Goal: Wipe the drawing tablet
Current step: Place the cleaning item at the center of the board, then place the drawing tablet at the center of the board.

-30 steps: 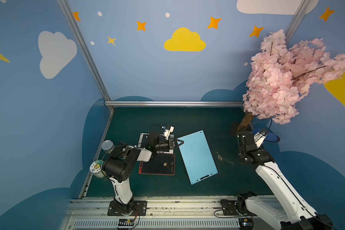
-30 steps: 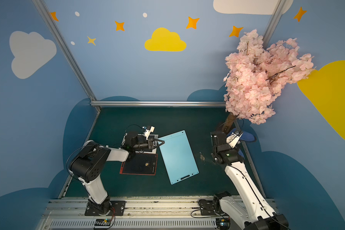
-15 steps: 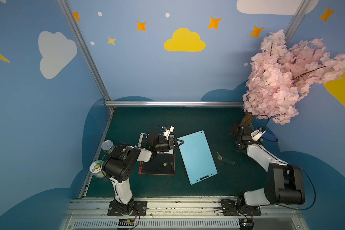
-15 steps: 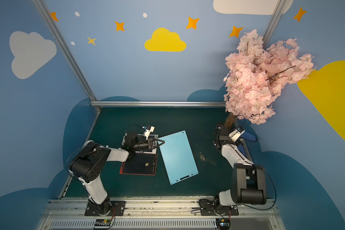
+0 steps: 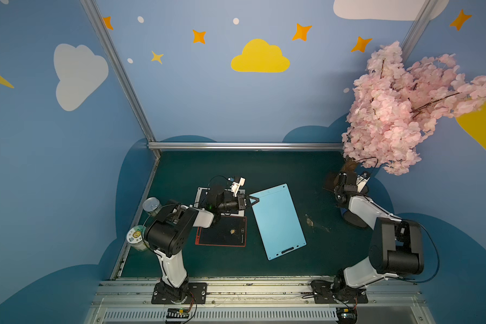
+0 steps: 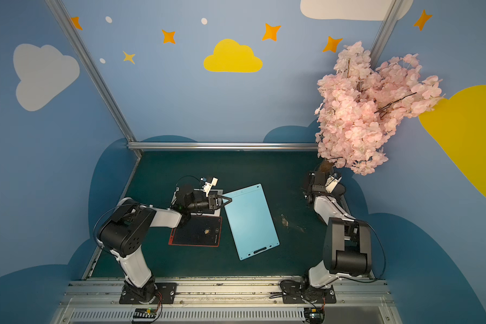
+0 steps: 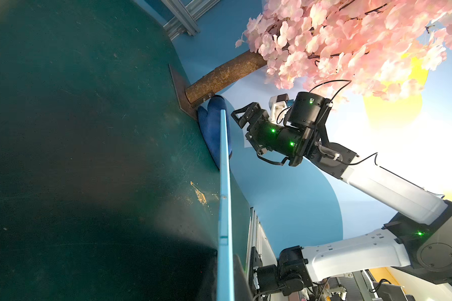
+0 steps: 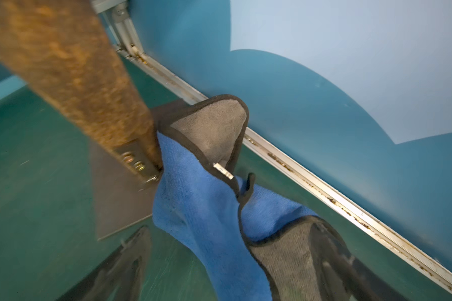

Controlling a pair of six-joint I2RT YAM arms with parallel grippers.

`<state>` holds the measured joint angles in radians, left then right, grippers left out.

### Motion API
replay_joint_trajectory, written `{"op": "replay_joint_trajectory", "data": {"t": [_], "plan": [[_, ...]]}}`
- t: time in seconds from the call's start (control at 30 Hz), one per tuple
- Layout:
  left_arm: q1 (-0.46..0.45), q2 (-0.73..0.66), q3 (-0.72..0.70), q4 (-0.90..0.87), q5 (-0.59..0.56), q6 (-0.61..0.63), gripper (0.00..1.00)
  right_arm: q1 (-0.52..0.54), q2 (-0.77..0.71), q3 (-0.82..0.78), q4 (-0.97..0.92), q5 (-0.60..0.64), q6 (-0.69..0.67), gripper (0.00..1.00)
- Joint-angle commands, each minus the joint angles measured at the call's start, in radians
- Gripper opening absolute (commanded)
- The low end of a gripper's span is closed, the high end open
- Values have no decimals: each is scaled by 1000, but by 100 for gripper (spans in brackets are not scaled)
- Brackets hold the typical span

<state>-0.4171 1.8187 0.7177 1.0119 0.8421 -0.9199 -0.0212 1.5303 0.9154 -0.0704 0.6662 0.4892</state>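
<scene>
The light blue drawing tablet (image 5: 278, 221) (image 6: 250, 221) lies slanted in the middle of the green table in both top views. My left gripper (image 5: 255, 199) (image 6: 229, 200) is shut on its far left corner. The left wrist view shows the tablet's thin edge (image 7: 224, 182) running out from between the jaws of the left gripper (image 7: 225, 281). A blue and grey cloth (image 8: 201, 208) (image 7: 212, 130) is bunched against the tree's foot at the right wall. My right gripper (image 8: 231, 229) (image 7: 245, 134) stands open over it, one finger on either side.
A red-framed black tablet (image 5: 222, 231) and a white-framed one (image 5: 204, 193) lie under the left arm. Two cups (image 5: 151, 204) (image 5: 135, 237) stand at the left edge. The pink tree's trunk (image 8: 71, 78) and base plate (image 8: 118, 198) are beside the cloth. Crumbs (image 5: 309, 220) lie right of the tablet.
The right arm has folded back and swung its gripper to the cloth at the tree's foot, and that gripper has opened. The left gripper and the tablet have stayed put.
</scene>
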Motion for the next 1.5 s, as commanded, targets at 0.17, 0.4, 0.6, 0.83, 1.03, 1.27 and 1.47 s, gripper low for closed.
{"op": "replay_joint_trajectory", "data": {"t": [0.17,0.4,0.6,0.83,1.03,1.27,1.47], "plan": [[1,-29,9,18,23,16,3,41,-279,-63,-274,-172,118,94],[0,-60,9,-7,19,37,3,95,-603,-239,-278,-432,70,94],[-10,-205,98,-244,-76,134,3,186,-774,-251,-352,-632,-25,94],[-116,-255,732,-1246,-594,734,3,284,-877,-281,-440,-741,20,94],[-264,136,1384,-1620,-1163,1231,3,334,-1047,-334,-465,-764,-28,94],[-393,553,1609,-1322,-1562,1797,3,335,-1248,-289,-636,-615,-22,94],[-455,729,1698,-1120,-1663,2039,3,337,-1393,-194,-726,-557,-12,94]]}}
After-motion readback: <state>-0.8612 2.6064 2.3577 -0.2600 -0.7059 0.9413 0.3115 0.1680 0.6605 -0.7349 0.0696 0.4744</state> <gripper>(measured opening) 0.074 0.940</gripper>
